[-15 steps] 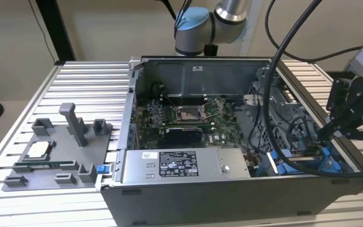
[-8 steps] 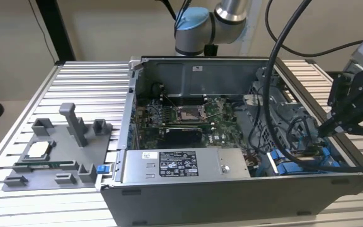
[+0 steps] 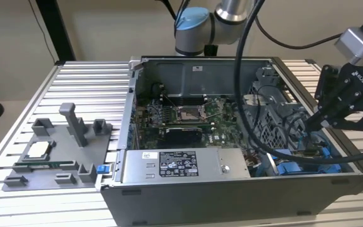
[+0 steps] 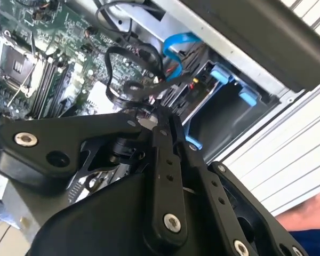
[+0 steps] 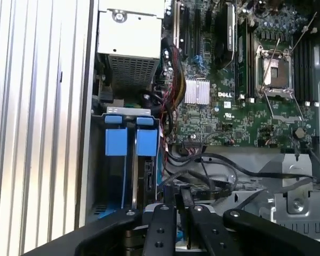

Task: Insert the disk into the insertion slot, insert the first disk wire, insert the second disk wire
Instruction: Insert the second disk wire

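Open computer case (image 3: 232,201) — motherboard (image 3: 188,120), blue-railed insertion slot (image 5: 125,111), gripper (image 3: 309,125) inside

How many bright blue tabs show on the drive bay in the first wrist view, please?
2: one blue tab beside a second blue tab, at the insertion slot; more may be hidden.

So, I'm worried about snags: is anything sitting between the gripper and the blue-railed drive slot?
Yes, loosely: black cables loop across just ahead of the gripper in both wrist views, right beside the insertion slot. They lie at the slot's edge, not across its blue clips.
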Motion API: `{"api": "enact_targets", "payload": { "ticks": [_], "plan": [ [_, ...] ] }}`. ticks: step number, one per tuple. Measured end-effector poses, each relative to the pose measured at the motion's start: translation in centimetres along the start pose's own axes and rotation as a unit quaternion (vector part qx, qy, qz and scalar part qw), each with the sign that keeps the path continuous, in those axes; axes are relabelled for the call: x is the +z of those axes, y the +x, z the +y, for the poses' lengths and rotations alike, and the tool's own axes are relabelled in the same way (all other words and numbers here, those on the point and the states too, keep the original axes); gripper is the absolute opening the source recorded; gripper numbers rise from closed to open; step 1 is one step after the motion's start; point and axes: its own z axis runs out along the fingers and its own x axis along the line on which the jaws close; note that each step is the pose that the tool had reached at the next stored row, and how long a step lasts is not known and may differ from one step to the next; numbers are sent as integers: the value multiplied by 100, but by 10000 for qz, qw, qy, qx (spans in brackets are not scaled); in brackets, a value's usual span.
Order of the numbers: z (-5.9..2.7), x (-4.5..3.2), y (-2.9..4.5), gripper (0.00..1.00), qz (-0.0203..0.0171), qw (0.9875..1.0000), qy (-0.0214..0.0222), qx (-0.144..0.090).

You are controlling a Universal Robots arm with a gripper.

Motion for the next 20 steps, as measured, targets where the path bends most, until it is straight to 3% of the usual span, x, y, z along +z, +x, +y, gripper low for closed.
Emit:
{"api": "enact_targets", "payload": {
  "ticks": [2, 4, 6, 11, 17, 18, 20],
  "plan": [
    [68, 9, 15, 0, 1, 10000, 16, -3],
    [117, 20, 38, 0, 2, 10000, 63, -11],
    [159, 31, 64, 0, 5, 9999, 152, -26],
    [256, 55, 122, 0, 11, 9991, 420, -72],
    [380, 101, 165, 0, 19, 9977, 668, -114],
    [389, 113, 170, 0, 19, 9975, 698, -119],
    [389, 117, 172, 0, 20, 9975, 703, -120]
  ]
}}
